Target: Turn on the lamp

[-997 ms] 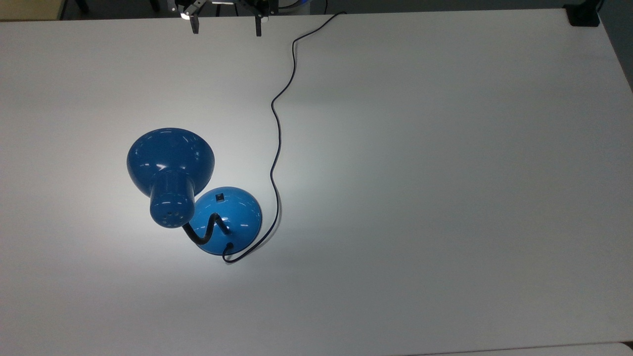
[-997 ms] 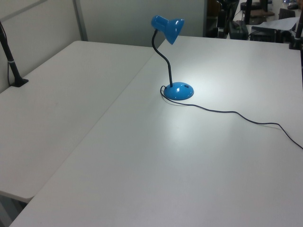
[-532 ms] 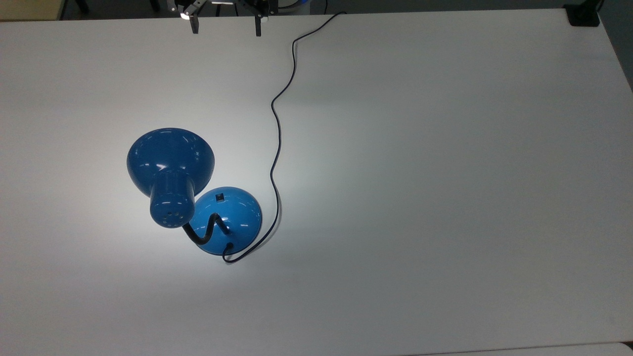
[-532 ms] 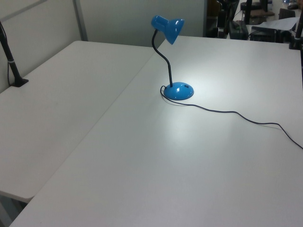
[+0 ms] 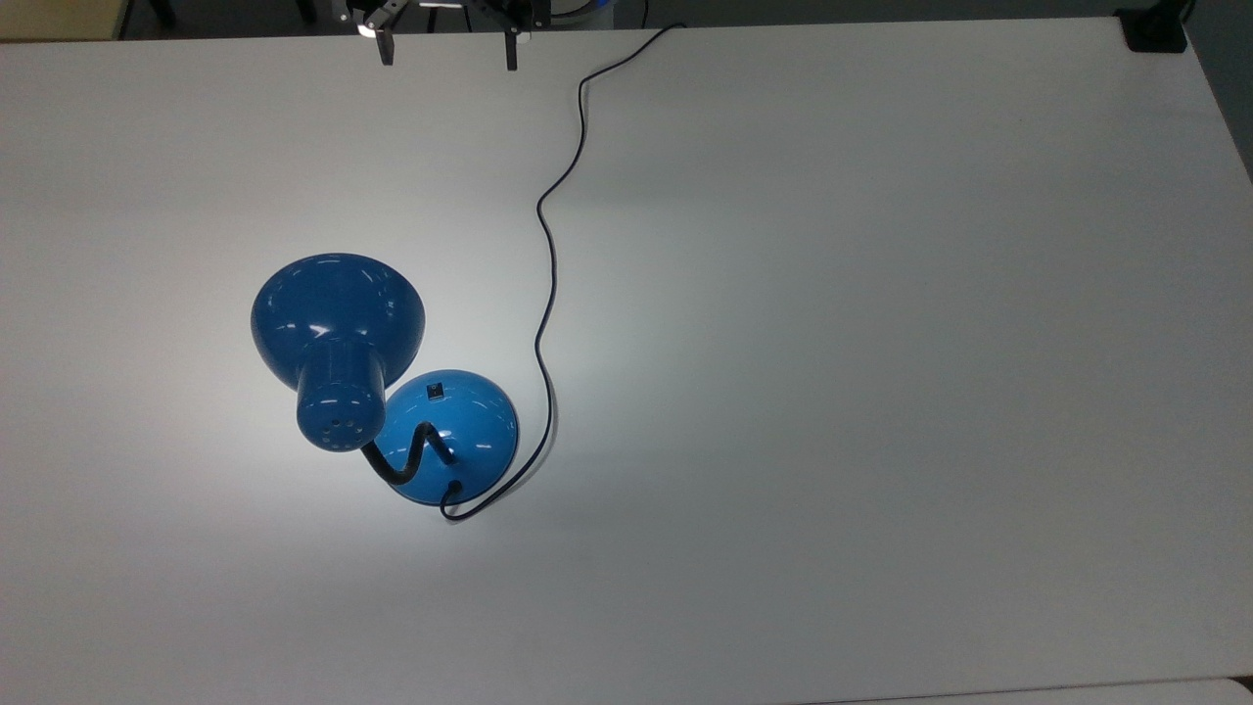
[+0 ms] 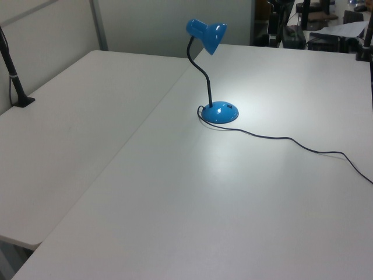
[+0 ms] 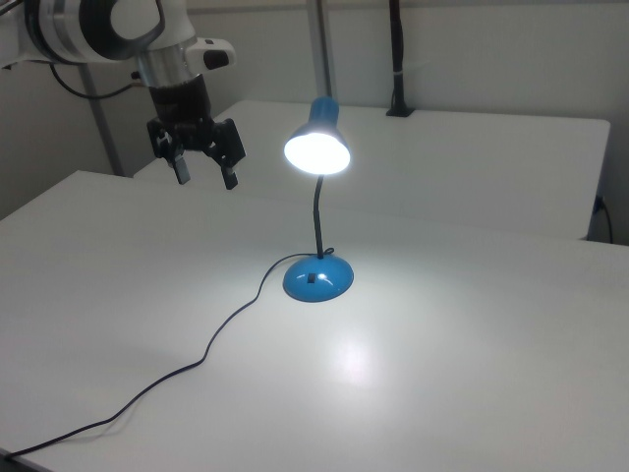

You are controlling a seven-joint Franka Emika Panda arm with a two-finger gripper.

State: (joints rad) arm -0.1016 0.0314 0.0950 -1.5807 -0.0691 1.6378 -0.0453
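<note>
While the lamp is glowing bright white from its shade in the upper centre of the right view, the gripper is hanging in the air at upper left of that frame, well apart from it, fingers spread and holding nothing. In the top view the gripper is sitting at the very top edge, left of centre, fingers pointing down-frame, again spread.

Lamp is standing on the white table, left of centre in the top view: shade toward the left, domed base just to its lower right, small black switch showing on the dome's upper part. Black neck is curving from base to shade. A pool of light is lying on the table around the base.

Cord is leaving the base's lower edge, looping right, then snaking up-frame to the table's top edge, right of the gripper.

In the left view the lamp is standing upper centre, cord trailing off toward the right edge.
</note>
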